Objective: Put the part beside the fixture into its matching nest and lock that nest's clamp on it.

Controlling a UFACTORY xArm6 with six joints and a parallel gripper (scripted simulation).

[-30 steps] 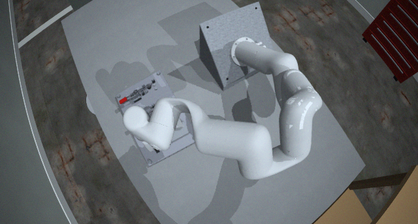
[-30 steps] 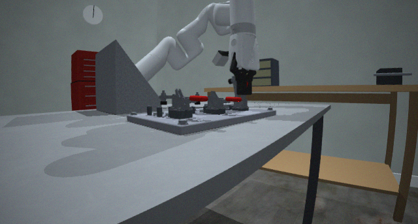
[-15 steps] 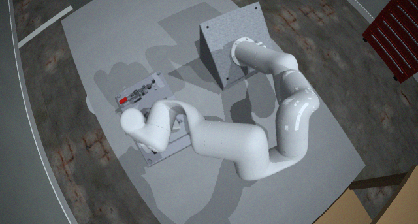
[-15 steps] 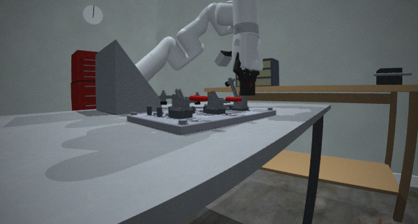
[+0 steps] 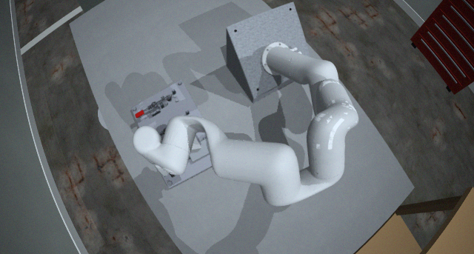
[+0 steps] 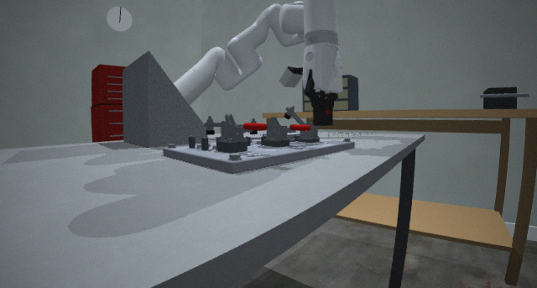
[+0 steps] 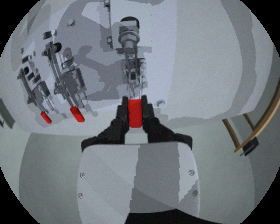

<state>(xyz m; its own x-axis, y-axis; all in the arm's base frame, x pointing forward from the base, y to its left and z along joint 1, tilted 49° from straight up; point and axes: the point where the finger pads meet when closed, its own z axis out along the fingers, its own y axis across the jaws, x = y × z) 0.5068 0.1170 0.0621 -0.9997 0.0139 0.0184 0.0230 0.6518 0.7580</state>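
Observation:
The grey fixture plate (image 6: 256,151) lies on the table and carries three toggle clamps. My gripper (image 6: 322,117) points straight down over the plate's right end and is shut on the red handle (image 7: 132,113) of the clamp there. That handle stands raised, and the clamp's bar (image 6: 292,113) tilts upward. The other two clamps have their red handles (image 6: 255,126) (image 6: 300,128) lying level; they also show at the left of the wrist view (image 7: 46,117) (image 7: 76,113). In the overhead view my wrist (image 5: 163,144) covers much of the plate. A pale block (image 5: 200,144) shows under my arm, mostly hidden.
The grey wedge-shaped arm base (image 6: 155,103) stands behind the plate. The table's edge (image 6: 413,143) is close to the plate's right side. A wooden bench (image 6: 419,116) stands beyond it, and a red drawer cabinet (image 6: 105,101) is at the back.

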